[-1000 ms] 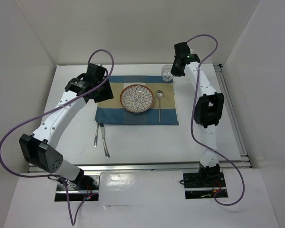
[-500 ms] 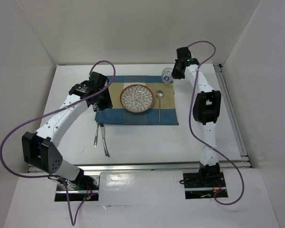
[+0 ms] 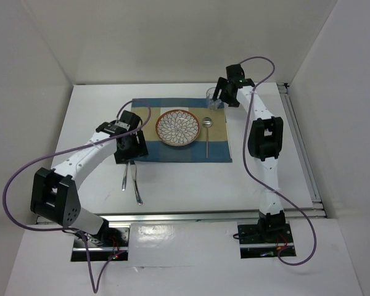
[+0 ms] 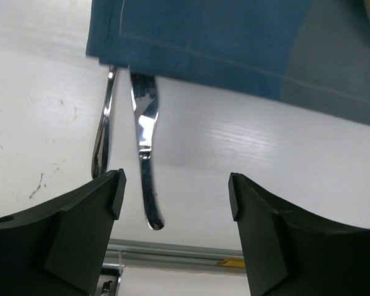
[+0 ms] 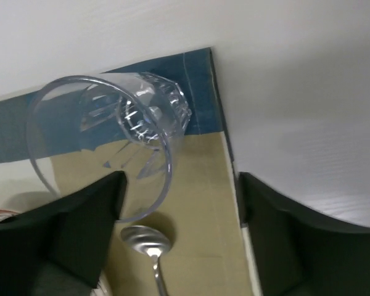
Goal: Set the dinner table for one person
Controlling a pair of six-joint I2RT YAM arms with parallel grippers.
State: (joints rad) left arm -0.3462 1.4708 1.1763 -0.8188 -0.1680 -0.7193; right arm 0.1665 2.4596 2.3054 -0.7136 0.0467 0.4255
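Dinner table (image 3: pixel 191 179) spread white beneath both sets of jaws.
Striped placemat (image 3: pixel 172 151) just ahead of left gripper (image 4: pixel 176 185), jaws wide apart and empty; two steel utensils (image 4: pixel 145 142) lying between and beyond its fingers, tips at the cloth's edge. Right gripper (image 5: pixel 180 185) likewise spread, gripping nothing; clear glass (image 5: pixel 111 142) standing on the mat's corner close by one finger, spoon (image 5: pixel 148 243) between the fingers.
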